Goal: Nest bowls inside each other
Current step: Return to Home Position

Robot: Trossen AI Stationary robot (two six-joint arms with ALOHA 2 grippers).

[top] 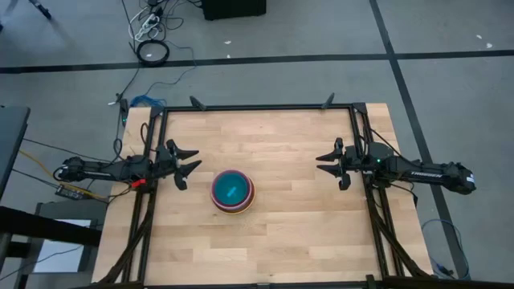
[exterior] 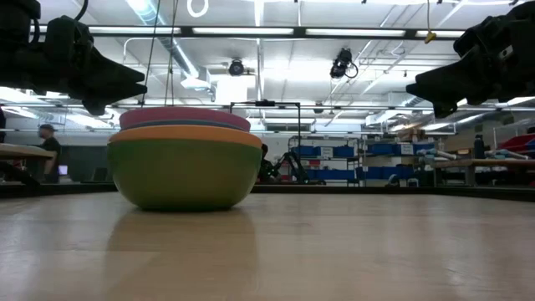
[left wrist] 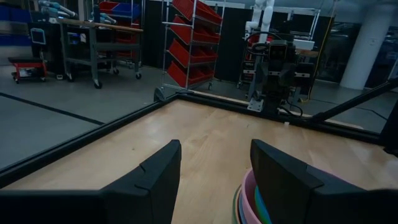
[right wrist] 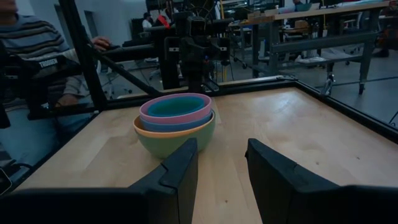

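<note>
The stack of bowls [top: 233, 191] sat on the desk [top: 281, 233], left of its middle and nearer the left arm. The green bowl [exterior: 184, 176] was outermost and rested on the wood. Above its edge showed the rim of the orange bowl [exterior: 184, 135], then a blue rim, then the pink bowl [right wrist: 176, 109]. The teal bowl [top: 233, 189] lay innermost. The bowls could be told apart inside the stack.

The left tool [top: 193, 162] hung above the desk just beside the stack, fingers spread and holding nothing. The right tool [top: 323, 164] hung well apart from the stack on the far side, likewise spread and empty. Neither touched a bowl.

The nesting looked finished, so nothing seemed left to grasp. If the stack had to be moved, the bowls would probably prove light, stiff and slick, being smooth plastic. The rim seemed the best place to take hold, one finger inside and one outside. Pinching only an inner rim could lift that bowl out and leave the rest behind.
</note>
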